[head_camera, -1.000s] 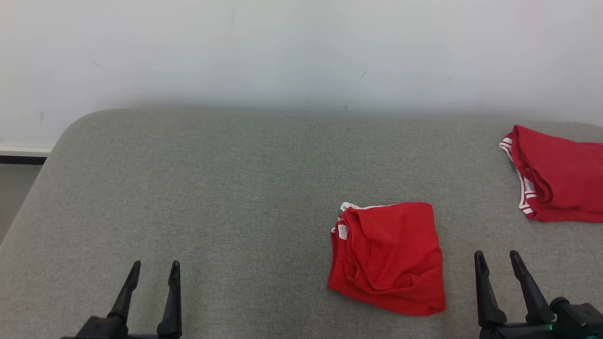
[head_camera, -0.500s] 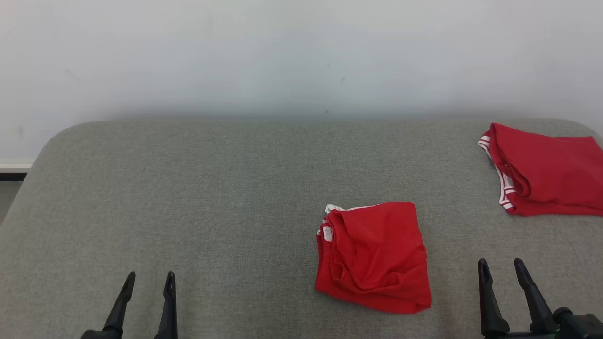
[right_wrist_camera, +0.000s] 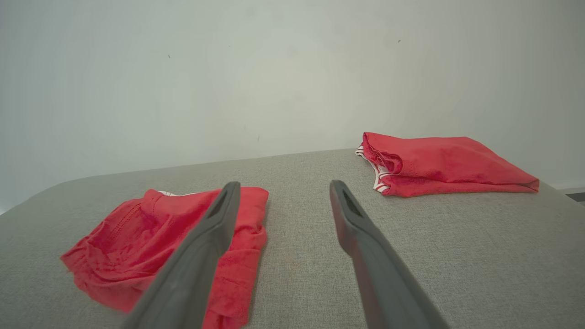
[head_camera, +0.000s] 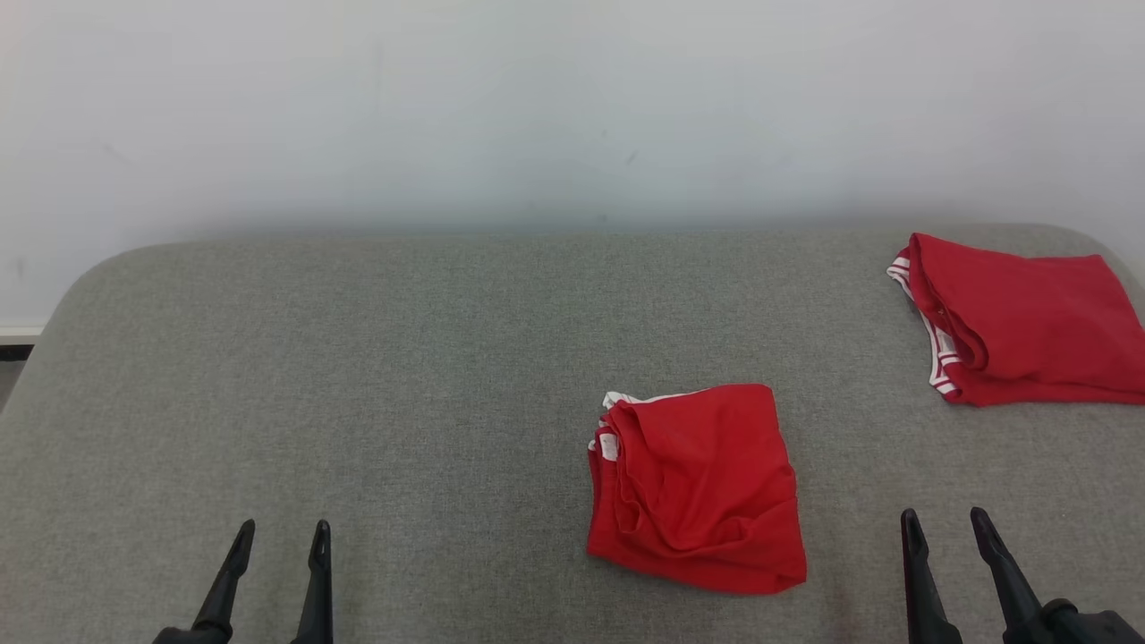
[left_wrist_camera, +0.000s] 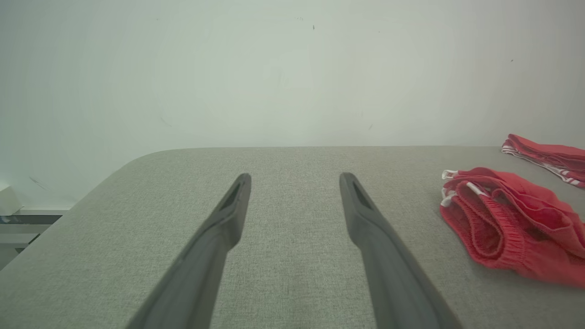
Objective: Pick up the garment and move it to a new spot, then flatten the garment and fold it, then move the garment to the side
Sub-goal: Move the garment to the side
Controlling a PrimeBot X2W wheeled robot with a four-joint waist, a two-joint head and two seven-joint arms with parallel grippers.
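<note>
- A grey padded worktop (head_camera: 402, 358) with rounded corners is set against a plain white wall (head_camera: 537, 107), which is dotted with a few tiny dark specks.
- A second red garment (head_camera: 1029, 322) with white-striped trim is parked, folded, at the far right corner, well apart from everything else.
- Just bare grey fabric is seen between the grippers and the cloth.
- White bits are spotted at the left edge of the red garment (head_camera: 698, 492). Could be trim or a tag, far too small to be read.
- That red garment is laid folded and a bit rumpled, right of centre on the near half of the worktop.
- It's found ahead and to the left of the right gripper (head_camera: 942, 514), near but not touched. In the right wrist view one finger is seen crossing in front of it.
- It's placed well off to the right of the left gripper (head_camera: 282, 528), whose fingers are pointed at bare worktop.
- Both sets of fingers are spread wide apart, with nothing held in either.
</note>
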